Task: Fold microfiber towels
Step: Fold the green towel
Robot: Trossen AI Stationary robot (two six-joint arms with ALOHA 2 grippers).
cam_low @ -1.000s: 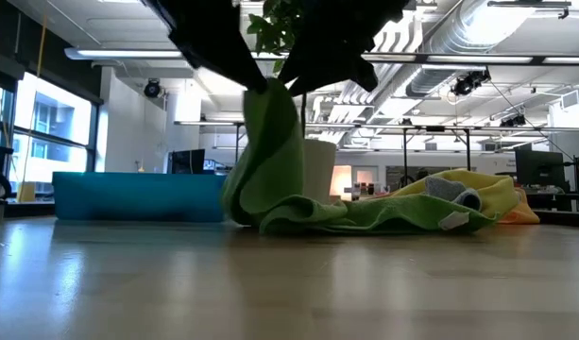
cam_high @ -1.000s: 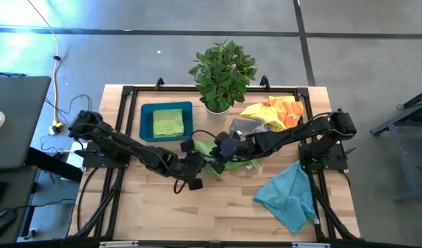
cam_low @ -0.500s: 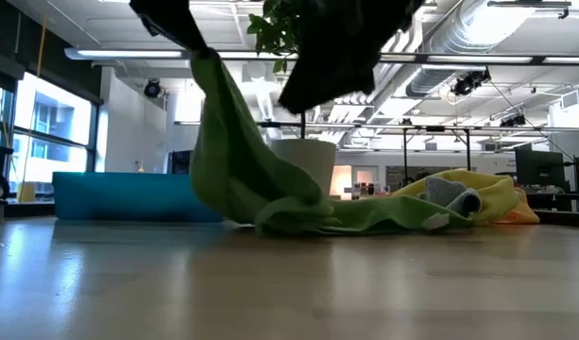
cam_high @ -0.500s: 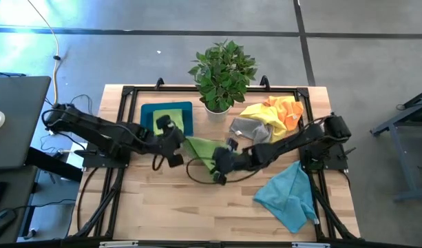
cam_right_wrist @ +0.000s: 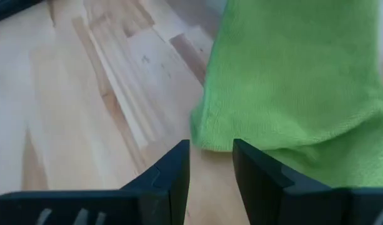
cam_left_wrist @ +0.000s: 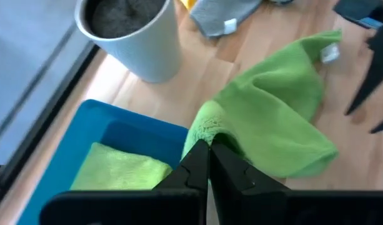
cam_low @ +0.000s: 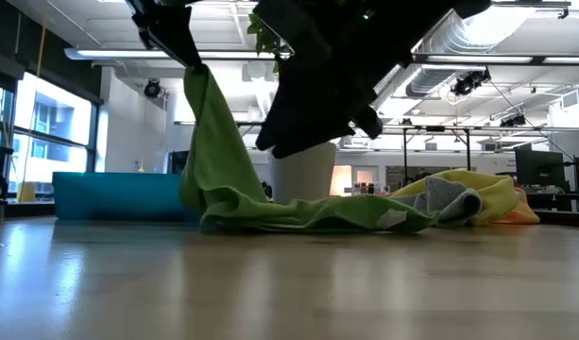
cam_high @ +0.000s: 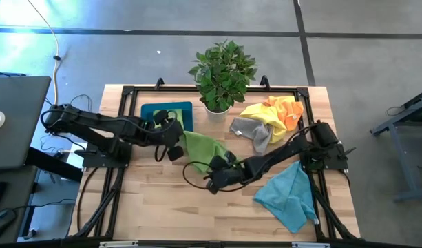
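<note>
The lime green towel (cam_high: 203,149) hangs crumpled, one corner lifted high and the rest trailing rumpled across the table (cam_high: 162,207) beside the blue tray (cam_high: 147,110). The left gripper (cam_left_wrist: 208,164) pinches that raised corner tight just beside the tray. The right gripper (cam_right_wrist: 210,164) sits low at the towel's near edge, fingers spread, holding nothing.

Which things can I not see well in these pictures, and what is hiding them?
- Left end effector, low view: cut off by the top edge above the green towel it pinches.
- Folded towel in blue tray, high view: mostly under the left arm.
- Grey towel, low view: partly behind the green towel.
</note>
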